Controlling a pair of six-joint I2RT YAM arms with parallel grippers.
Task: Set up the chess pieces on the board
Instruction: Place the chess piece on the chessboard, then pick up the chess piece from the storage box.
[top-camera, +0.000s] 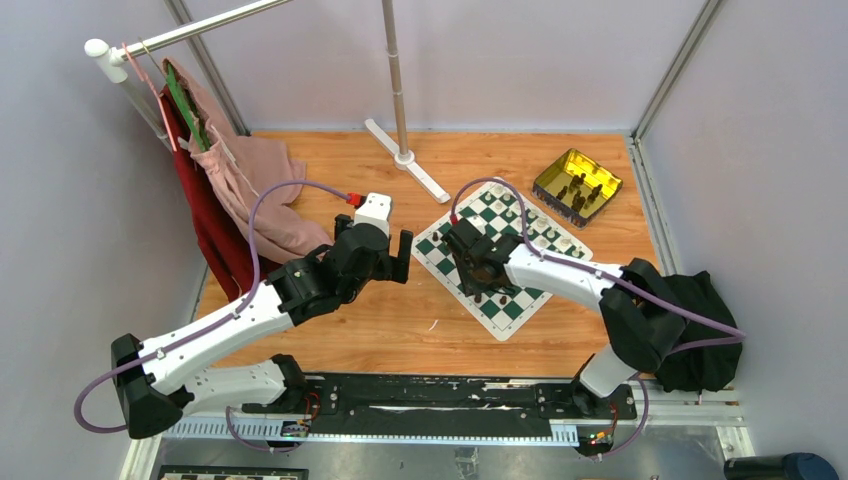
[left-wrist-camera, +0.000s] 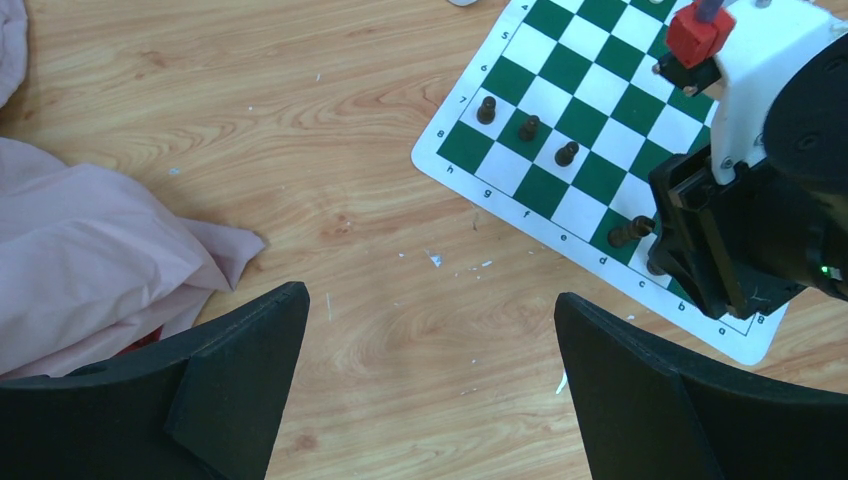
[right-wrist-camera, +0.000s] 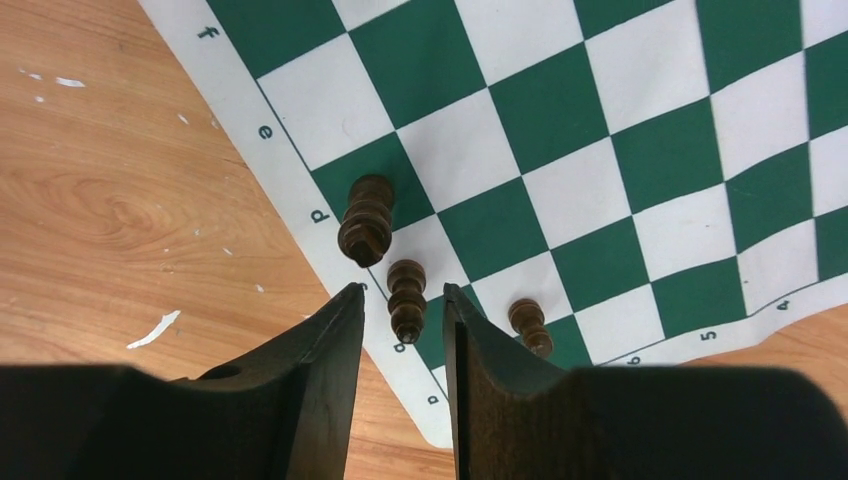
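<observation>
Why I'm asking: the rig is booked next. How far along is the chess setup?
Partly done. White pieces line the board's far side; three dark pawns and a few corner pieces stand. In hand: the right gripper's jaws bracket a dark piece, gaps showing; the left gripper hangs open. Remaining: dark pieces in the gold tin.

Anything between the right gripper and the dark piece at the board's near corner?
Nothing visible. The small dark brown chess piece stands between the right gripper's open fingers, with gaps on both sides. A taller dark piece stands just beyond the fingertips.
</observation>
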